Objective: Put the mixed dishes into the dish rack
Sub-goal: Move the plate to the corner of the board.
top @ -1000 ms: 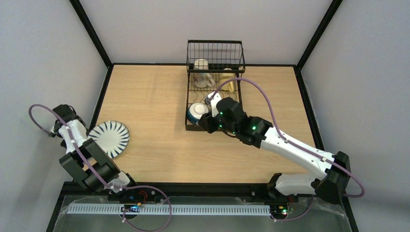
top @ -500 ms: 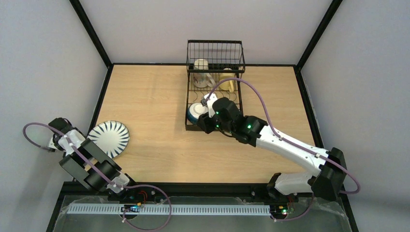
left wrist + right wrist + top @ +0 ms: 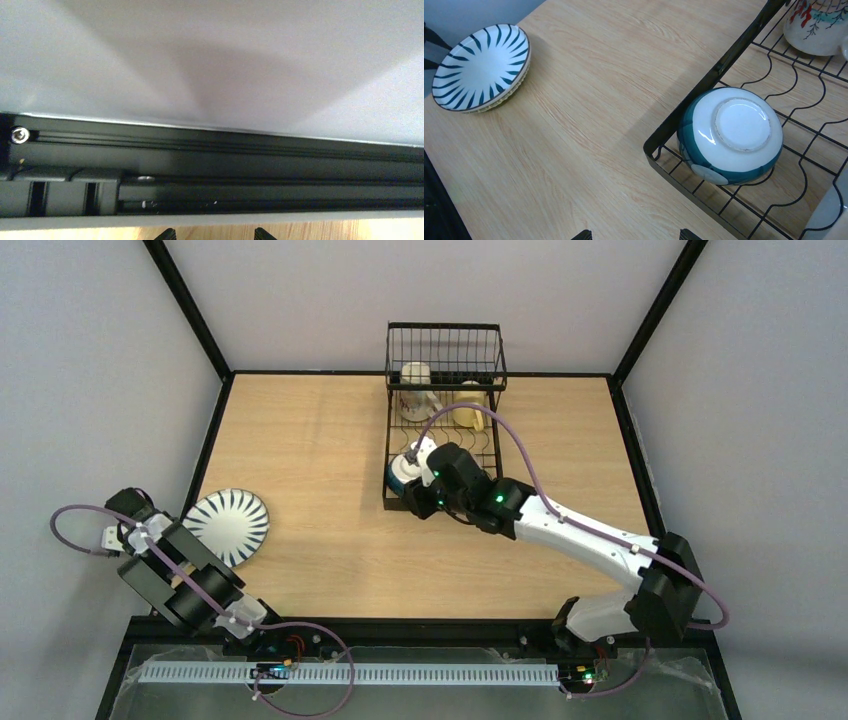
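The dish rack stands at the back middle of the table. A blue-outside bowl lies upside down in its near left corner, partly hidden by my right arm in the top view. A beige floral mug and a yellow mug sit further back in the rack. The striped plate tops a small stack at the table's left edge, also in the right wrist view. My right gripper is open and empty over bare table beside the rack's near left corner. My left gripper is open and empty, pointing down beside the plate.
The black frame rail and grey wall fill the left wrist view, close ahead. The left arm's wrist sits just left of the plate stack. The rack's black rim runs close to the right fingers.
My right arm has moved left, now covering more of the bowl in the top view. My left wrist has dropped lower, still beside the plate.
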`<action>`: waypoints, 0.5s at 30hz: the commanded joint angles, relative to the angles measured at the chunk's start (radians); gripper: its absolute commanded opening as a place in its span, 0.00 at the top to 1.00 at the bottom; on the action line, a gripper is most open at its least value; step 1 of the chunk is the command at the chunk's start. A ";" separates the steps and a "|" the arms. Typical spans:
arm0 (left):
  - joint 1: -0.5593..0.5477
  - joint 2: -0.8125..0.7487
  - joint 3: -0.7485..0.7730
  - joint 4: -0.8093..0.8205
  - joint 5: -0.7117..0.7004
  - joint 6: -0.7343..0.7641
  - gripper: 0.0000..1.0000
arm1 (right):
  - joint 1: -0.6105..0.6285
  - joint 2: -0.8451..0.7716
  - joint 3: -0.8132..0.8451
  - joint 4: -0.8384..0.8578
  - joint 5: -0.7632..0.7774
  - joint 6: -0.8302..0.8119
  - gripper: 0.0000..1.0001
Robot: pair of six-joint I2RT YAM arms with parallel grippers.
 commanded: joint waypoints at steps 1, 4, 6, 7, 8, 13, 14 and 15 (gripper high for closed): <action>0.013 0.077 -0.015 0.108 0.036 -0.039 0.12 | 0.003 0.035 0.009 0.028 -0.015 -0.019 0.00; 0.013 0.120 -0.014 0.153 0.078 -0.049 0.13 | 0.004 0.051 0.014 0.032 -0.020 -0.020 0.00; 0.006 0.163 -0.005 0.172 0.111 -0.049 0.15 | 0.004 0.058 0.014 0.037 -0.021 -0.018 0.00; -0.003 0.179 0.003 0.182 0.124 -0.045 0.16 | 0.003 0.062 0.013 0.039 -0.021 -0.017 0.00; -0.014 0.196 0.012 0.193 0.142 -0.037 0.18 | 0.004 0.066 0.014 0.042 -0.022 -0.016 0.00; -0.108 0.278 0.108 0.172 0.178 0.022 0.21 | 0.004 0.086 0.023 0.050 -0.022 -0.014 0.00; -0.124 0.288 0.121 0.163 0.180 0.025 0.21 | 0.004 0.089 0.025 0.052 -0.023 -0.014 0.01; -0.141 0.294 0.128 0.160 0.182 0.026 0.21 | 0.004 0.093 0.029 0.052 -0.024 -0.015 0.00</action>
